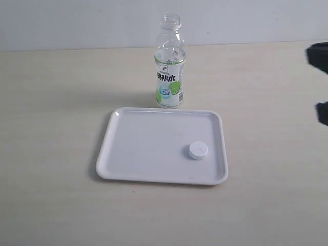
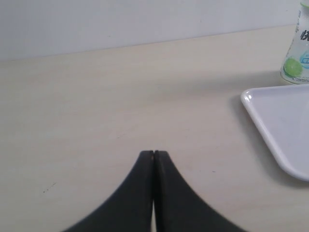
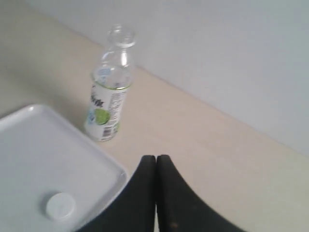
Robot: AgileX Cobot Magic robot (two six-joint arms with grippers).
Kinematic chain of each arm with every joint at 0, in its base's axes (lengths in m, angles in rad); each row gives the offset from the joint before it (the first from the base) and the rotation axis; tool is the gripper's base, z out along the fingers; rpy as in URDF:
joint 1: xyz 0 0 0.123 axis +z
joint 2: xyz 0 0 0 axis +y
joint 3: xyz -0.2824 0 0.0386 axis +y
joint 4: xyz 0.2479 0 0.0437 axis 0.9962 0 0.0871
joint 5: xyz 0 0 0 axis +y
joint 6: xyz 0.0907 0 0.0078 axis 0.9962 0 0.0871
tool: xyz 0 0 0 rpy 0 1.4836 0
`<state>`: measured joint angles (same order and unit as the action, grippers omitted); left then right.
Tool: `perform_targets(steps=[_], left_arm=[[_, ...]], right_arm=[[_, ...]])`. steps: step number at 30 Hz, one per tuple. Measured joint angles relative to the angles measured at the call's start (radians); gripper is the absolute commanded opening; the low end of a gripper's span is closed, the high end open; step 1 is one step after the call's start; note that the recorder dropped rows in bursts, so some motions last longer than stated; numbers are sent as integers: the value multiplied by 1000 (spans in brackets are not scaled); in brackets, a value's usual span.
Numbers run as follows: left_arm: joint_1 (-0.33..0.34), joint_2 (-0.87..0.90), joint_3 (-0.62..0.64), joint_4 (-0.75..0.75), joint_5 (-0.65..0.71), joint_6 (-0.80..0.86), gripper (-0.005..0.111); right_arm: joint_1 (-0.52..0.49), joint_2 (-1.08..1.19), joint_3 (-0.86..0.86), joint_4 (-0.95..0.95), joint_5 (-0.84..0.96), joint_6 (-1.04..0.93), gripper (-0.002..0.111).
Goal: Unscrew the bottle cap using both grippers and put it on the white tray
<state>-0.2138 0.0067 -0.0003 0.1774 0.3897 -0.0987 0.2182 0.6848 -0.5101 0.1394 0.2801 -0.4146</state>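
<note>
Resting on white tray (image 1: 143, 148), bottle cap (image 1: 198, 150), outside the left wrist view.

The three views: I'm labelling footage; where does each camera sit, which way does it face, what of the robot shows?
Exterior view: above the table, looking down and forward over the white tray to the bottle; dark robot parts at right edge.
Left wrist view: low, left of the tray, facing its corner and the bottle's base; shut left gripper shows.
Right wrist view: higher, right of the tray, facing bottle and bottle cap; shut right gripper shows.
All share tray and bottle.
</note>
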Motion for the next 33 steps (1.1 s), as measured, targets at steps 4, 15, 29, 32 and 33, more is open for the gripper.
perform_targets(steps=[4,15,29,32,33], left_arm=[[0,0,0,0,0,0,0],[0,0,0,0,2,0,0],[0,0,0,0,2,0,0],[0,0,0,0,2,0,0],[0,0,0,2,2,0,0]], right_arm=[[-102,-261,71,4,-1,21,0],[-134,-584,90,42,32,53,0],[-185,-679,413,-196,-90,381,0],[-185,-679,434,-209,-89,408,0],[-185,-679,444,-210,-89,415,0]])
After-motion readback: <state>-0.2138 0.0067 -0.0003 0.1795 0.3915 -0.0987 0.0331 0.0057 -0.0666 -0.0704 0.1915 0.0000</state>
